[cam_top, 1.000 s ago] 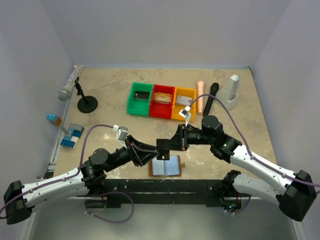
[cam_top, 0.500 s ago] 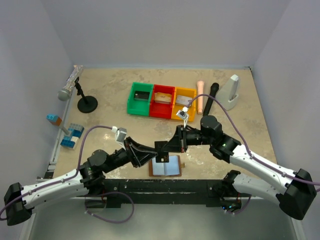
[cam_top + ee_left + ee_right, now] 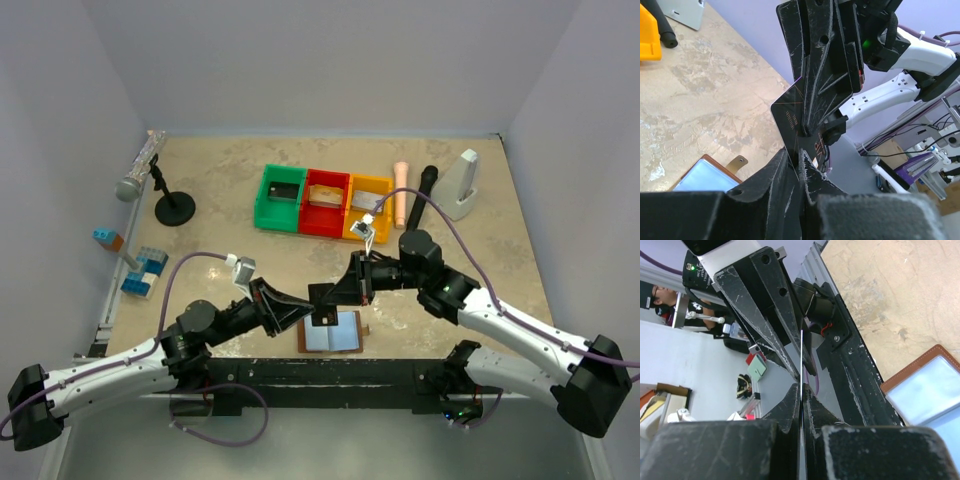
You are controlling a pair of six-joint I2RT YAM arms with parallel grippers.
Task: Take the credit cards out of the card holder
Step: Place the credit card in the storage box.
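Upper middle of the top view: green bin (image 3: 264, 203) holding a dark card (image 3: 285, 190), red bin (image 3: 309, 222) a tan card (image 3: 325, 195), yellow bin (image 3: 351, 228) something pale, partly hidden. On the beige marbled table (image 3: 230, 225) between lilac walls (image 3: 320, 70), card holder (image 3: 340, 334) open at lower middle; just above it a dark credit card (image 3: 790, 112), pinched by the closed right gripper (image 3: 801, 390), left gripper's fingers around its edge, still slightly open. Far left: microphone stand (image 3: 172, 206), toy blocks (image 3: 143, 272).

Counted: one green bin (image 3: 285, 170), one red bin (image 3: 328, 176), one yellow bin (image 3: 372, 181); one card holder (image 3: 345, 335); two dark cards (image 3: 790, 112); one microphone (image 3: 135, 180) on stand
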